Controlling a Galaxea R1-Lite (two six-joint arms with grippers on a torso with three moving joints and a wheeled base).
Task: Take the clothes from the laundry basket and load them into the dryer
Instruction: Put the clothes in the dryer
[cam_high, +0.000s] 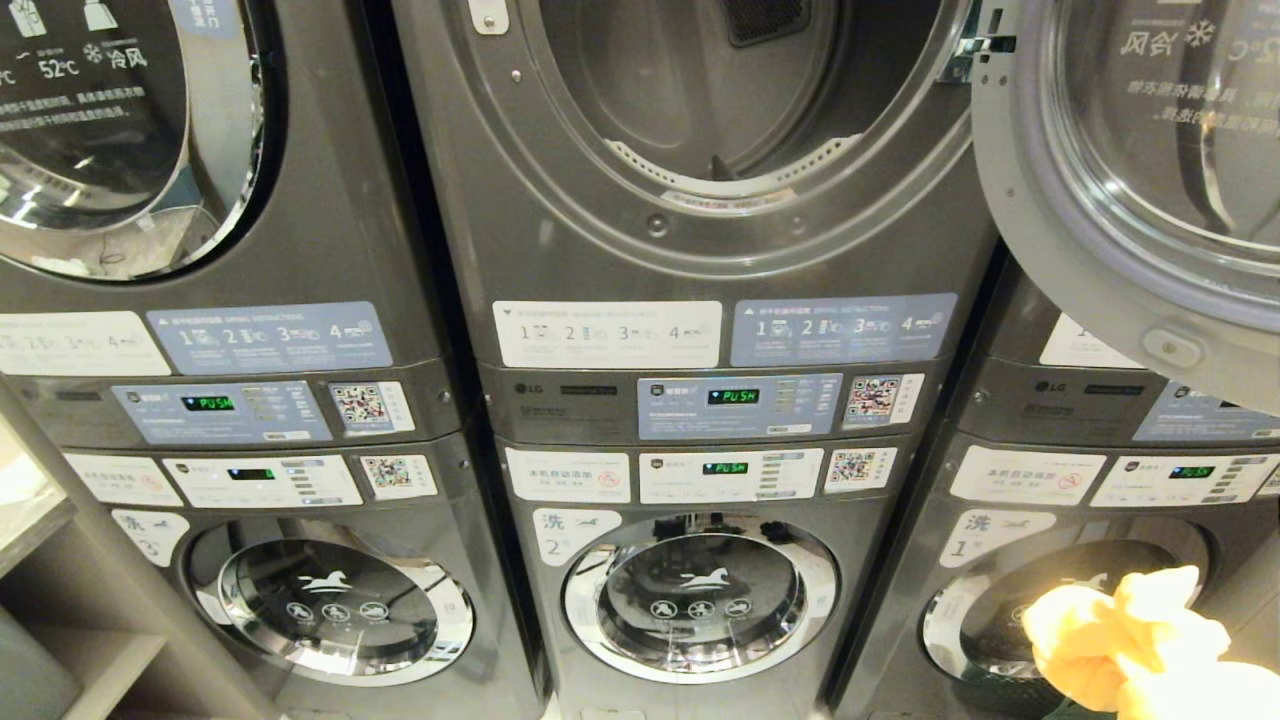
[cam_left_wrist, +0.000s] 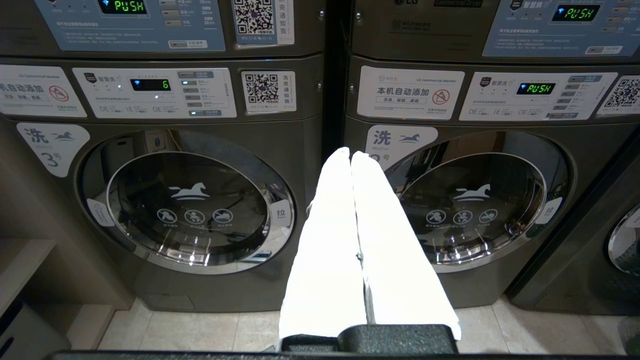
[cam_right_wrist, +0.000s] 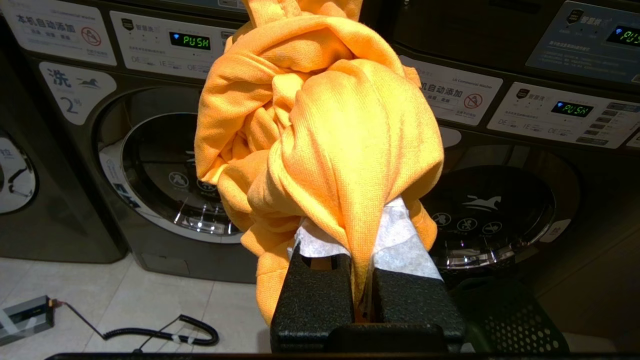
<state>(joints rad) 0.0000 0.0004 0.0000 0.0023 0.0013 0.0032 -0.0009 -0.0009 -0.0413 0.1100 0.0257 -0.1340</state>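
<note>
Soft yellow-orange fabric bundle seen low right from the head, below the open dark grey chrome-ringed dryer.
Left gripper idle, fingers pressed together on nothing. Right gripper clenched on cloth: light, limp, probably slippery; best pinched deep in bunched folds, above dark green perforated basket.

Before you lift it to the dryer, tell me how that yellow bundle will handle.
Probably floppy: the clothes bunch in knotted folds over the right gripper. Likely light for their bulk. A loose tail may snag the dryer opening's rim.
</note>
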